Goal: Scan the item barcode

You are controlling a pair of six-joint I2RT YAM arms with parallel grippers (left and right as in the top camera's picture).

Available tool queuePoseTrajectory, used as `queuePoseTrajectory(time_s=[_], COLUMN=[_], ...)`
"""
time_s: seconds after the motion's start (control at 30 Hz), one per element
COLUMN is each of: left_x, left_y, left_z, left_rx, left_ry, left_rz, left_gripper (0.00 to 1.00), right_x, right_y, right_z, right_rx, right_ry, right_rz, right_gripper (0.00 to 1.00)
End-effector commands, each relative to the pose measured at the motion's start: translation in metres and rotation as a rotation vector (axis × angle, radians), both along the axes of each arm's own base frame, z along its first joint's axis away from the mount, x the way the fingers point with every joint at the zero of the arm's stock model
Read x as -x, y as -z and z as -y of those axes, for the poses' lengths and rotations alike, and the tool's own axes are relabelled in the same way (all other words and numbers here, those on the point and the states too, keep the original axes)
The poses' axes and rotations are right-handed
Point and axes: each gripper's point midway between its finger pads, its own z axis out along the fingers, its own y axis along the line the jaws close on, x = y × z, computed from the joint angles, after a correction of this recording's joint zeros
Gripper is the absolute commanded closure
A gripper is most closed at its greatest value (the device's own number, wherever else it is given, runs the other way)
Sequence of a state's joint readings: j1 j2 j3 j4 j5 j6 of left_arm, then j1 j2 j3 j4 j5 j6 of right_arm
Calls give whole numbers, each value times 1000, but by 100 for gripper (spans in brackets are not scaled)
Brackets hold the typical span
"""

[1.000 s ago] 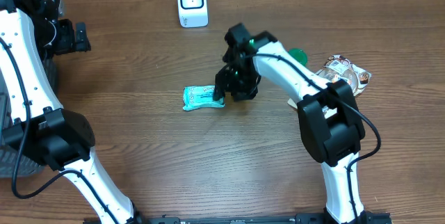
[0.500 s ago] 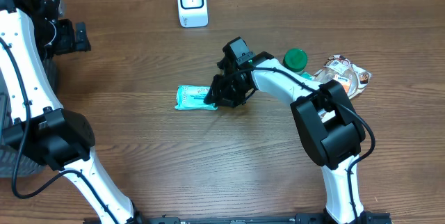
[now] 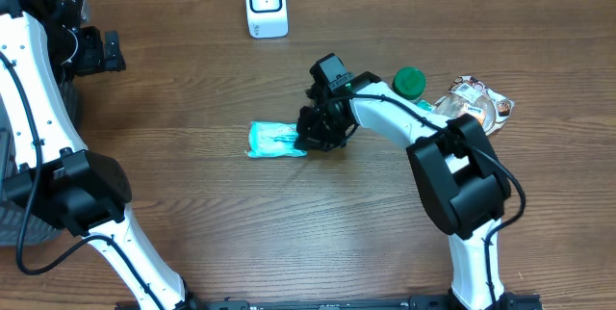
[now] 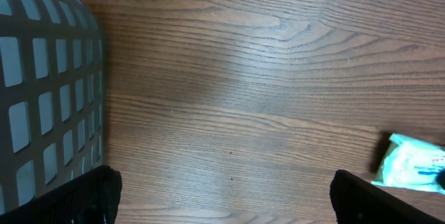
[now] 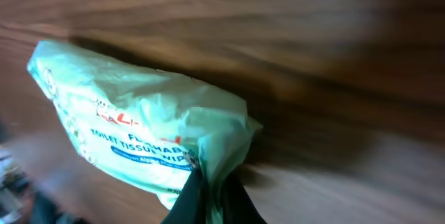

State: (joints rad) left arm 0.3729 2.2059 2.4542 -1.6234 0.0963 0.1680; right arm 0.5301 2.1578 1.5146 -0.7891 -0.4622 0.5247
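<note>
Wooden counter (image 3: pixel 192 223). Right hand (image 3: pixel 306 142) pinches teal wipes pack (image 3: pixel 272 140) by its end. Left hand (image 3: pixel 104 50) wide open, empty.

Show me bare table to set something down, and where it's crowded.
Free: the wide stretch between the basket and the wipes packet, and the near edge below that packet. Crowded: around the right gripper, green lid and snack bag.
</note>
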Motion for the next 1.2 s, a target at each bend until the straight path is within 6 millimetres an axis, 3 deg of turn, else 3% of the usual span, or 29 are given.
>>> queuePoseTrajectory(time_s=[0.0,0.07,0.1,0.27,0.37,0.43,0.53,0.67,0.8,0.93,1.1,1.17], left_x=[-2,-2,-2,-2,-2,-2,-2,-2,-2,-2,-2,-2], left_y=[-12,-12,-12,-12,-12,-12,-12,-12,-12,-12,-12,-12], left_z=[3,3,3,3,3,3,3,3,3,3,3,3], left_rx=[-11,-11,-11,-11,-11,-11,-11,-11,-11,-11,-11,-11], left_ry=[16,16,16,16,16,16,16,16,16,16,16,16], left_rz=[36,36,36,36,36,36,36,36,36,36,36,36], left_gripper=[1,0,1,0,0,0,1,0,0,0,1,1], right_x=[-36,-41,-44,-34,-10,8,23,26,18,7,-18,-31], right_y=[-56,-85,-110,-143,-136,-108,-76,-63,-63,-55,-54,-54], right_z=[22,32,44,66,54,26,1,-6,1,18,57,62], right_rx=[110,173,266,607,820,865,870,842,820,790,825,821], right_ry=[1,0,19,1,-127,-240,-305,-207,-154,-110,-108,-145], right_rz=[246,335,420,600,682,690,676,657,625,536,482,501], right_gripper=[96,96,96,96,96,96,95,75,55,53,49,48])
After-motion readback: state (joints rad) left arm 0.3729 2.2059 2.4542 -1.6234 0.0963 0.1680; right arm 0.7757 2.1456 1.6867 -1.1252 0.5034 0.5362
